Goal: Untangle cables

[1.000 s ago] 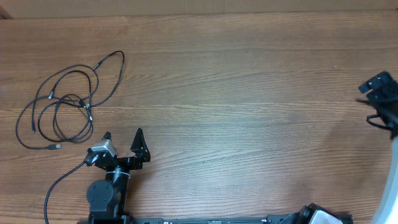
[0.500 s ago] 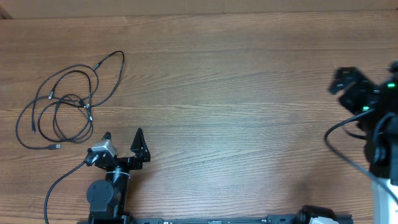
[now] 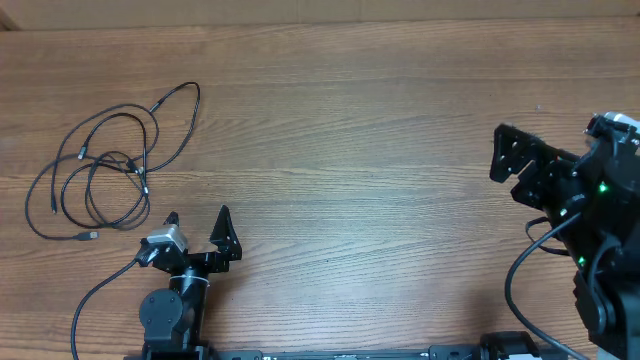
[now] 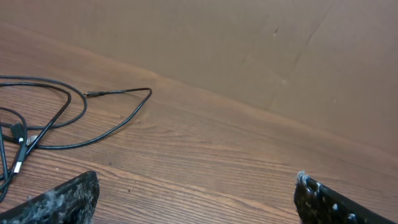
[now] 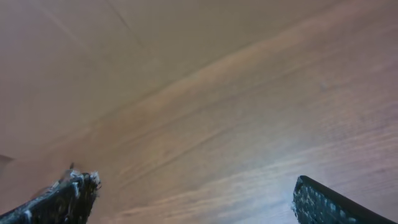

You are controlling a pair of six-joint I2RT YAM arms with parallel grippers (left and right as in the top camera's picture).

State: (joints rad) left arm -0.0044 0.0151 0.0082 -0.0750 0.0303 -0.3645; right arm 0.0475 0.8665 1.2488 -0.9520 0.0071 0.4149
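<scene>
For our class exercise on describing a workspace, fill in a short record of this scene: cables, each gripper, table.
cables: thin black cords looped over one another, lying at the left of the table
left gripper: open, empty, just short of the cables, not touching
right gripper: open, empty, at the right side, far from the cables
table: brown wood grain
progress: untangling not yet begun

A wood-grain counter (image 3: 380, 150) carries a loose tangle of thin black cables (image 3: 143, 172) lying flat toward its left side, loops overlapping, small plugs at several ends.
</scene>
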